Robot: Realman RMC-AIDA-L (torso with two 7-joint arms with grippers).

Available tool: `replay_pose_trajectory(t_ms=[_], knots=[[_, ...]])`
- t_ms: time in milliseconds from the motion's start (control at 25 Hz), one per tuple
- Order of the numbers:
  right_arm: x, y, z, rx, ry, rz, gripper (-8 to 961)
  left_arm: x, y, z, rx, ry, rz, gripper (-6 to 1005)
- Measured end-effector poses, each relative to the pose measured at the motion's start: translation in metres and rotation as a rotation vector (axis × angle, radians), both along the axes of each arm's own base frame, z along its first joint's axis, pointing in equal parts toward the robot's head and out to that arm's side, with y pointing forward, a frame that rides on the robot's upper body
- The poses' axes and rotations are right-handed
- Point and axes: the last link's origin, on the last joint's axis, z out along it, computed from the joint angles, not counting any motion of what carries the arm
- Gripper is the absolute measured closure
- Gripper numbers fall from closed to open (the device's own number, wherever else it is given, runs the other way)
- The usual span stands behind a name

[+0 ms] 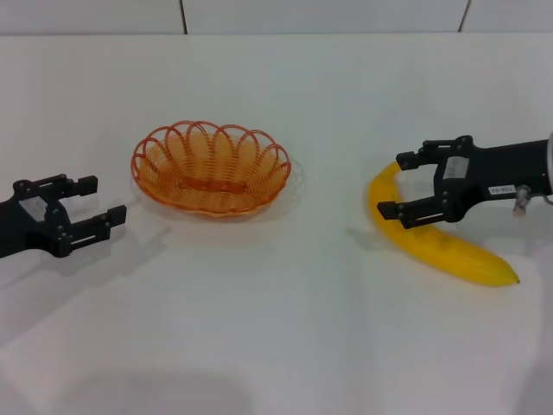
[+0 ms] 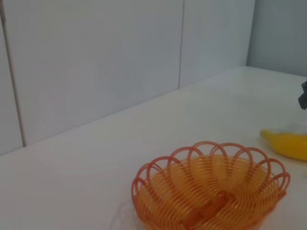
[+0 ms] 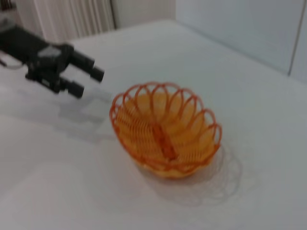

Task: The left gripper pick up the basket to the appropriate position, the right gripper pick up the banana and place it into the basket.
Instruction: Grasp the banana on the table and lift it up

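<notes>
The orange wire basket [image 1: 212, 168] sits on the white table, left of centre; it also shows in the left wrist view [image 2: 211, 191] and the right wrist view [image 3: 165, 129]. My left gripper [image 1: 105, 203] is open and empty, left of the basket and clear of its rim; the right wrist view shows it too [image 3: 86, 80]. The yellow banana [image 1: 432, 235] lies on the table at the right; its tip shows in the left wrist view [image 2: 288, 143]. My right gripper [image 1: 390, 184] is open, its fingers hovering above the banana's upper curved end.
The white table [image 1: 276, 337] spreads wide around everything. A tiled wall [image 1: 328, 13] runs along its far edge.
</notes>
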Motion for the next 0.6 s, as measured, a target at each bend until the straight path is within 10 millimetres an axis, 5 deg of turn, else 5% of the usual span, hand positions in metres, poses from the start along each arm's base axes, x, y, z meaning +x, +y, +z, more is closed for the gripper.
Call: replay_pose_trajectory(t_ms=[600], knots=[[-0.029, -0.002, -0.008, -0.06, -0.257, -0.022, 62, 0.003, 0.003, 0.0, -0.002, 0.003, -0.007, 333]])
